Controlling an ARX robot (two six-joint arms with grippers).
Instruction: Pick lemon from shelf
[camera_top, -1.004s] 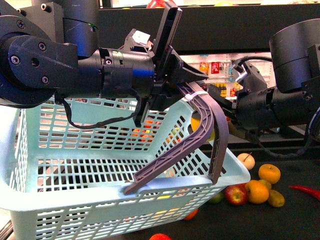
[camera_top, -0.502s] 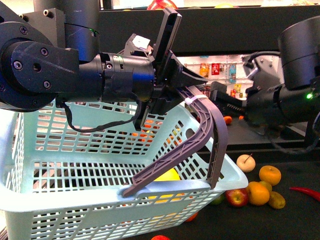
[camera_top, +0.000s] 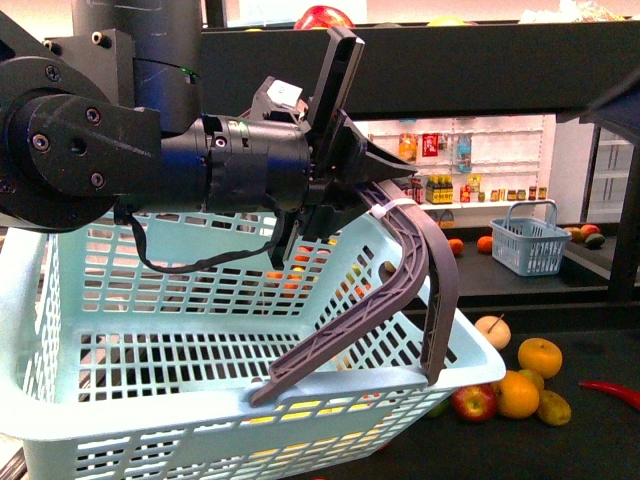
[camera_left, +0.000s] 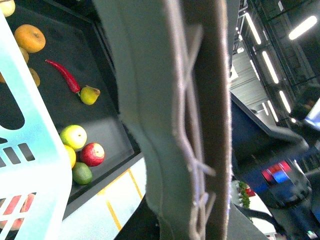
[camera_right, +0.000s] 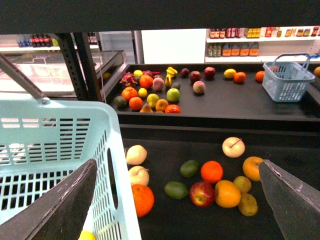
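My left gripper (camera_top: 372, 168) is shut on the top of the grey basket handle (camera_top: 415, 240) and holds the pale blue basket (camera_top: 130, 330) in the air in front of the black shelf (camera_top: 480, 60). The handle fills the middle of the left wrist view (camera_left: 165, 100). My right gripper (camera_right: 177, 167) is open and empty, above the shelf's dark tray (camera_right: 290, 125) beside the basket's wall (camera_right: 112, 165). A small yellow sliver (camera_right: 86, 235) on the basket floor may be the lemon; most of it is cut off. Yellow fruit shows through the slots of the basket's near wall in the front view.
Loose fruit lies on the tray: a red apple (camera_right: 202, 193), oranges (camera_right: 212, 171), green fruit (camera_right: 176, 190), pale apples (camera_right: 233, 147) and a red chilli (camera_top: 610, 388). A farther stand holds more fruit and a small blue basket (camera_right: 286, 80). White store shelves stand behind.
The right arm, at the basket's far corner a second ago, has pulled away to the right edge of the front view. A yellow fruit showed inside the basket half a second ago. The left gripper keeps the handle.
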